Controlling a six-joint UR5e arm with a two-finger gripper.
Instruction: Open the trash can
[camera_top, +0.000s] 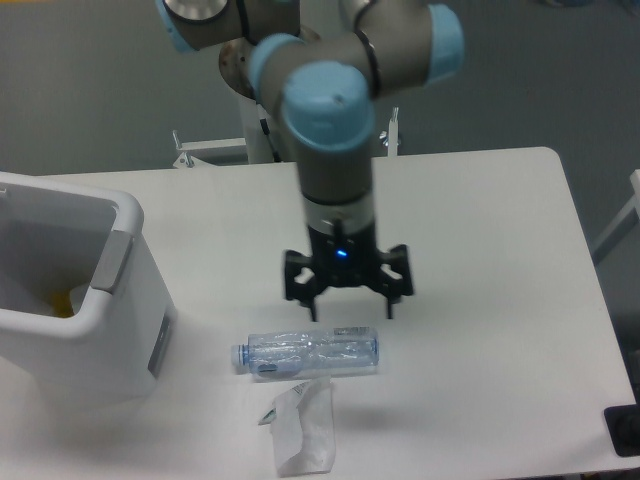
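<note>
Fixed camera, single view from above.

Item: gripper (350, 310), on a grey arm with pale blue joint caps. Black body with a blue light lit on its front. Jaws spread wide apart, released, grasping nothing. Both tips point down, hanging over the tabletop (480, 230) near its middle.

Item: trash can (95, 330), white, boxy, rounded corners. Well to the left of the jaws, at the left edge of the tabletop, partly cut off by the frame. Top stands open; the hollow inside shows, with something yellow low down in it. Grey tab (112, 262) on the rim on the side facing the jaws. No contact with the jaws.

Item: bottle (307, 352), clear plastic, lying on its side, cap end pointing left. Just below the jaws in the picture, close under the tips; they do not touch it.

Item: bag (303, 428), crumpled, clear plastic. Lies beyond the bottle from the jaws, toward the near edge of the tabletop, just beside the bottle.
</note>
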